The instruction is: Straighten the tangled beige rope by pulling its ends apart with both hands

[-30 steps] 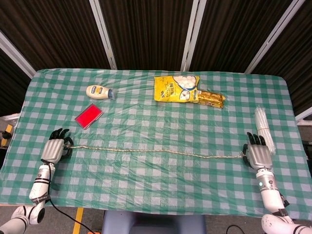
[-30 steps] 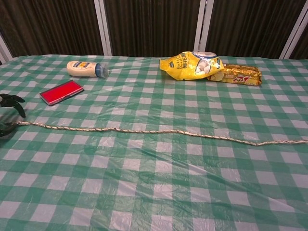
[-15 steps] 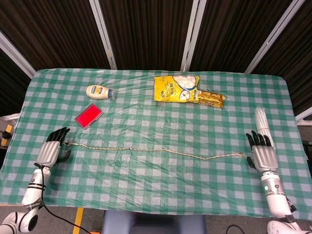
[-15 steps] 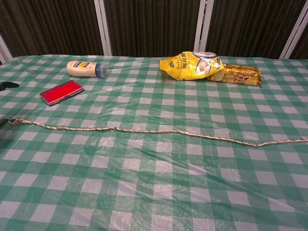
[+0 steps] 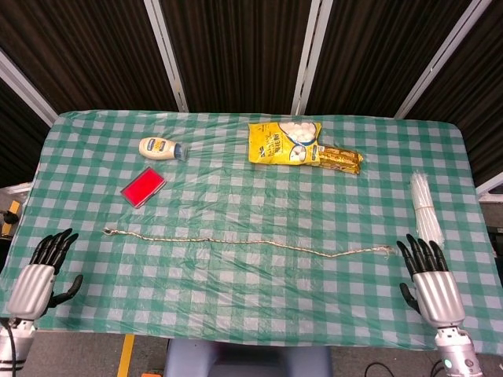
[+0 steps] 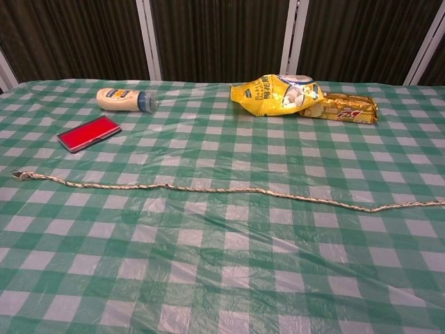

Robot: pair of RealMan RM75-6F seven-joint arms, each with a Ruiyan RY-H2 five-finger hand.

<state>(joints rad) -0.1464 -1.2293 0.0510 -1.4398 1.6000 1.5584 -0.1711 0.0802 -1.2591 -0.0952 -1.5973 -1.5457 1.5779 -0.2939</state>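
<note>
The beige rope (image 5: 244, 243) lies stretched in a nearly straight line across the checked tablecloth, from a small loop at its left end to a frayed right end; it also crosses the chest view as rope (image 6: 222, 190). My left hand (image 5: 39, 271) hovers at the front left corner, fingers spread, holding nothing, well clear of the rope's left end. At the front right, my right hand (image 5: 428, 277) is likewise spread and empty, just below and right of the rope's right end. Neither hand shows in the chest view.
A red flat case (image 5: 142, 186) and a mayonnaise bottle (image 5: 163, 148) lie at the back left. A yellow snack bag (image 5: 285, 141) and a biscuit pack (image 5: 339, 159) sit at the back centre. A bundle of white sticks (image 5: 425, 208) lies near the right edge.
Both hands let go of the rope ends and drew back toward the table's front edge, outward to the corners. The rope stays stretched out, slightly slackened.
</note>
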